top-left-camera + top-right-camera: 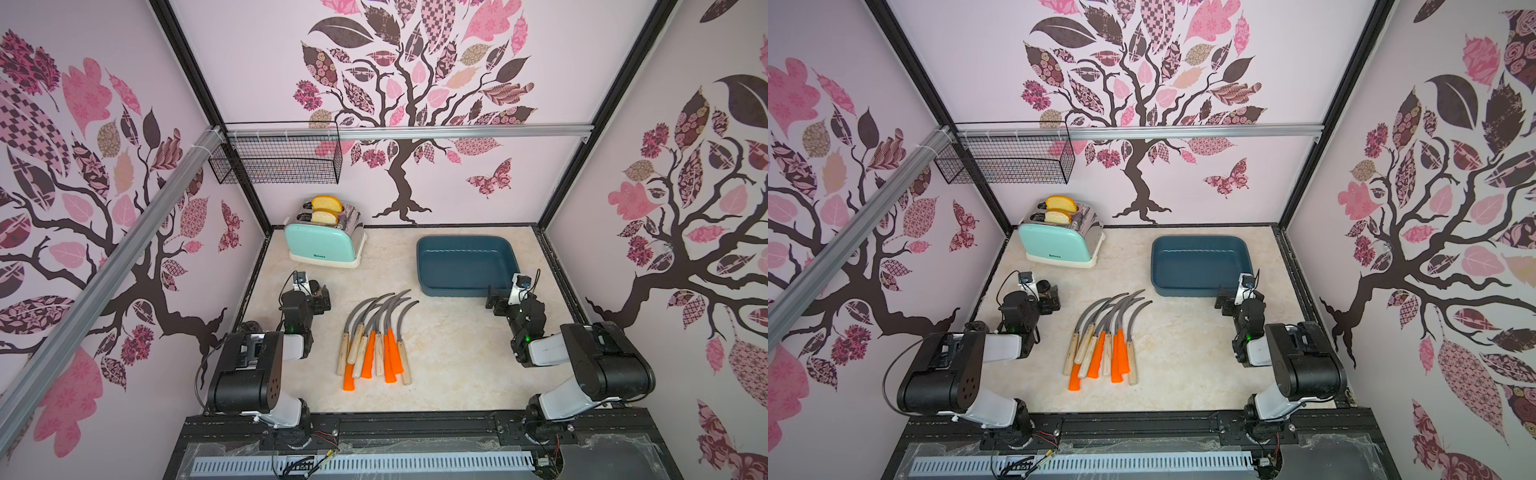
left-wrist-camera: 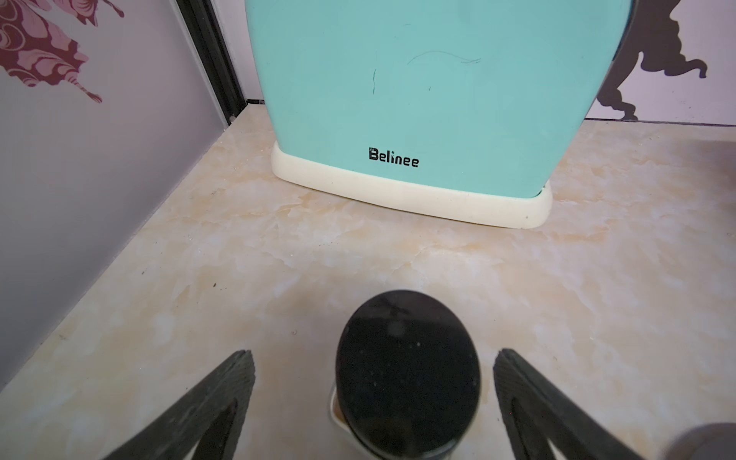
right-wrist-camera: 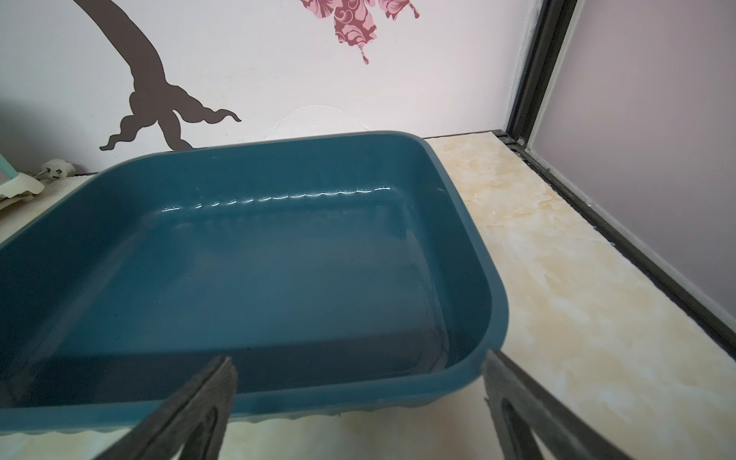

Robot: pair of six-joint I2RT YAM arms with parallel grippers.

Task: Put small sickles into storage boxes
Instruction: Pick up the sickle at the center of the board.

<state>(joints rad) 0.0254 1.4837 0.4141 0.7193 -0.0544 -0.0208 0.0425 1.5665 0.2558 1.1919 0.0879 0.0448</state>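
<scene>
The left gripper (image 1: pixel 319 297) hovers low over the marbled table (image 1: pixel 449 357) with its jaws spread wide and nothing gripped between the fingertips; in its wrist view the two dark fingers (image 2: pixel 223 394) stand well apart, and a round black cap (image 2: pixel 406 370) sits between them, touching neither, though I cannot tell whether it is part of the gripper itself; straight ahead of this gripper stands a mint-green toaster (image 2: pixel 418 99) on a cream base, with two bread slices (image 1: pixel 327 204) poking out of its slots; the right gripper (image 1: pixel 494 301) is likewise wide open and empty, its fingers (image 3: pixel 513 398) parted just at the near rim of the storage box (image 3: pixel 278 278), a shallow dark teal tray that lies directly in front of it with a bare floor; one fingertip shows over the tray's near wall, the other just outside its near corner; the small sickles (image 1: pixel 374 332) lie in one overlapping bundle on the table between the two grippers, to the right of the left one and to the left of the right one, slightly behind both fingertips toward the arm bases, touching neither gripper; in both top views their orange and pale wooden handles (image 1: pixel 1100 357) point back toward the bases, while the grey blades (image 1: pixel 1117 307) fan forward and curve toward the right gripper's side; the bundle sits near the tray but apart from it; a black wire basket (image 1: pixel 278 160) hangs on the wall, high beyond the left gripper.
</scene>
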